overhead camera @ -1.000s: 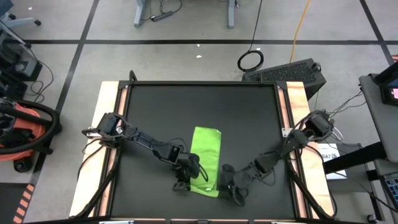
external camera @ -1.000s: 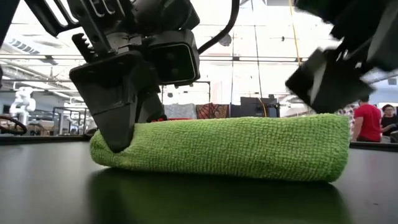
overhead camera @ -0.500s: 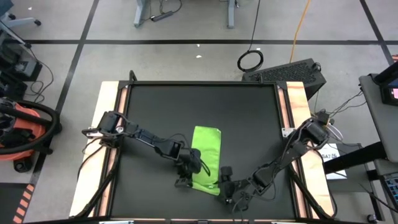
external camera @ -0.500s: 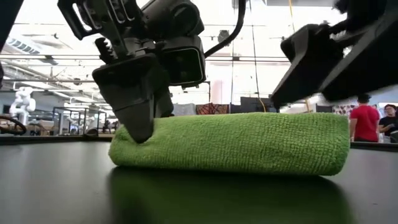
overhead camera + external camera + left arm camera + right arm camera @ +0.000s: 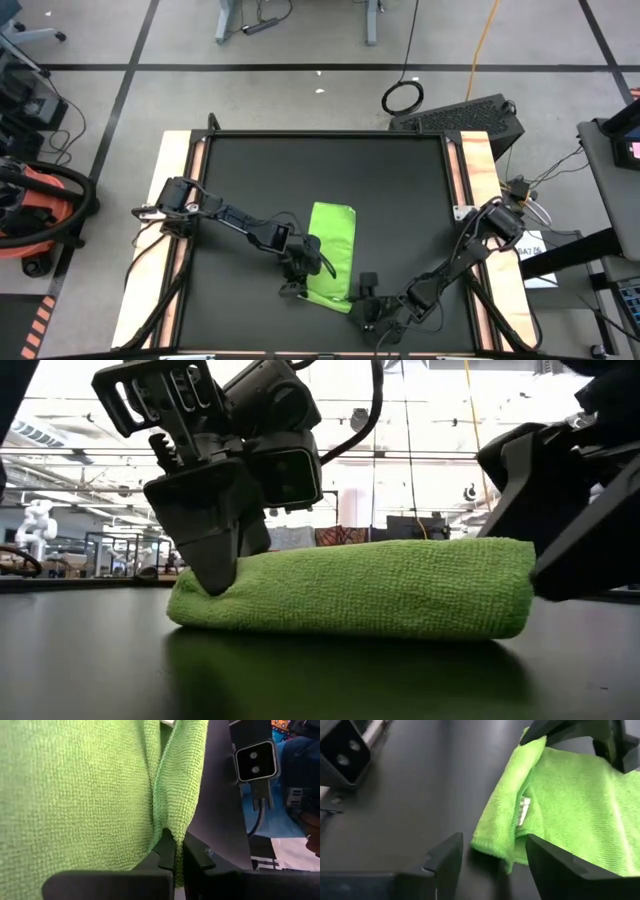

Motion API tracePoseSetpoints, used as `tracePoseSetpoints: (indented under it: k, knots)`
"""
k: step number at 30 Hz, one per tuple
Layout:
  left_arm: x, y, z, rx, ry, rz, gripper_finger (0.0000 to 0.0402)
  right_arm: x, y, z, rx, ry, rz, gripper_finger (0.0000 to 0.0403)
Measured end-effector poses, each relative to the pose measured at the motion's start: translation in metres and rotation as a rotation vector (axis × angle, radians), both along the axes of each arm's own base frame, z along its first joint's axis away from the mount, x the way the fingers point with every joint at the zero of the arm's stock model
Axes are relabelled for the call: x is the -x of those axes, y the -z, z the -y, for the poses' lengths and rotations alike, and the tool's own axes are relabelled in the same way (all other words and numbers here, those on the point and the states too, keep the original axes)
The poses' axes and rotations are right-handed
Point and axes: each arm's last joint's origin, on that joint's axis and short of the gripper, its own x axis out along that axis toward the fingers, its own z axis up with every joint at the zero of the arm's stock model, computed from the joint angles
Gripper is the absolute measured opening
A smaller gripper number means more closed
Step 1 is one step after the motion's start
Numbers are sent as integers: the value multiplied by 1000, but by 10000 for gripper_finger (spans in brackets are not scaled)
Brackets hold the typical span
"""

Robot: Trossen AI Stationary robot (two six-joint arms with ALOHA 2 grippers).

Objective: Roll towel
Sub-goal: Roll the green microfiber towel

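Observation:
The lime-green towel [image 5: 335,235] lies on the black mat [image 5: 400,180] as a folded strip running from far to near; the low view shows it as a thick flat bundle [image 5: 380,595]. My left gripper [image 5: 305,268] is at the towel's left side near its near end, shut on the cloth [image 5: 176,842]. My right gripper [image 5: 365,305] is open and low at the towel's near right corner [image 5: 500,845], which lies between and ahead of its two fingers [image 5: 445,862]. My left gripper pinches a folded edge of the towel [image 5: 175,820] between its two fingers, on the towel's left side near its near end. The fingers slant down from the table's left [image 5: 215,565]. The towel rests on the mat. My right gripper: I cannot tell whether it touches the towel.
Wooden strips [image 5: 175,200] run along the mat's left and right sides. A red vacuum cleaner [image 5: 40,215] stands on the floor at the left, a black case [image 5: 470,115] beyond the far right corner. People stand in the room behind the table [image 5: 625,550].
My left gripper has moved a little toward the table's right with the towel's left edge, so the bundle looks narrower in the low view. My right gripper has come down and toward the near edge, from above the towel's right end to beside it.

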Motion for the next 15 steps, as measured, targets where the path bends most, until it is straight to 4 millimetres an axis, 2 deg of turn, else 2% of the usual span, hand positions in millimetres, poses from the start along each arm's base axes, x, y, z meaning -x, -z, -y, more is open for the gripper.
tracePoseSetpoints:
  k: [10,15]
  knots:
    - [-1,0,-4,19,8,7,11,-7,13,3,58,16,20,195]
    - [-2,0,-6,17,8,12,11,-13,12,5,42,10,47,147]
